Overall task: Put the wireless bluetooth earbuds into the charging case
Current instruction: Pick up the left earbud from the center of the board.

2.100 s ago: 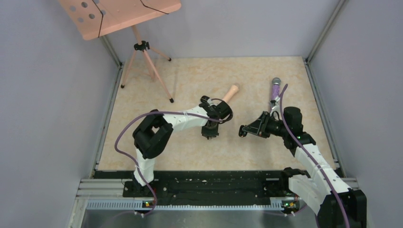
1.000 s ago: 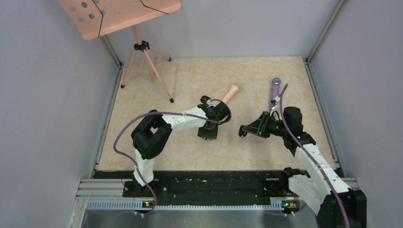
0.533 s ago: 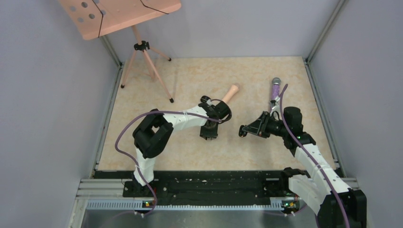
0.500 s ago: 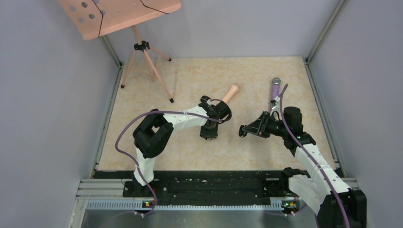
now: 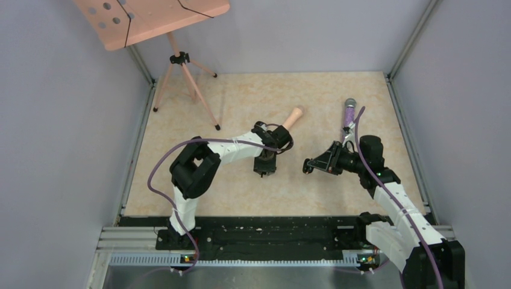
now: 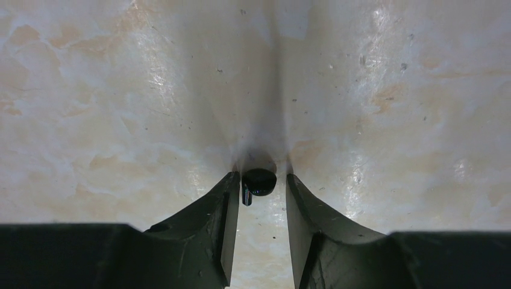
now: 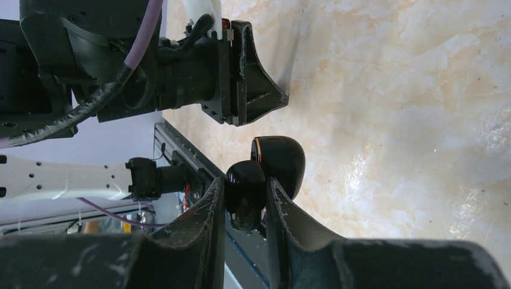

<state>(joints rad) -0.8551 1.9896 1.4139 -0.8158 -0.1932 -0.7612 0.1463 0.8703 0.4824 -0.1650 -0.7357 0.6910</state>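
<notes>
Earbud point(image 6: 259, 182) lies between left gripper point(image 6: 261, 178) fingertips, stem toward the wrist.

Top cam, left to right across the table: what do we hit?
tripod stand → left gripper → wooden handle → right gripper → purple microphone

No words, numbers or signs can be read. The charging case point(image 7: 278, 161) in the right claw point(image 7: 244, 201) shows no letters, nor does the earbud point(image 6: 260, 181) between the left claw's point(image 6: 259, 201) tips.
</notes>
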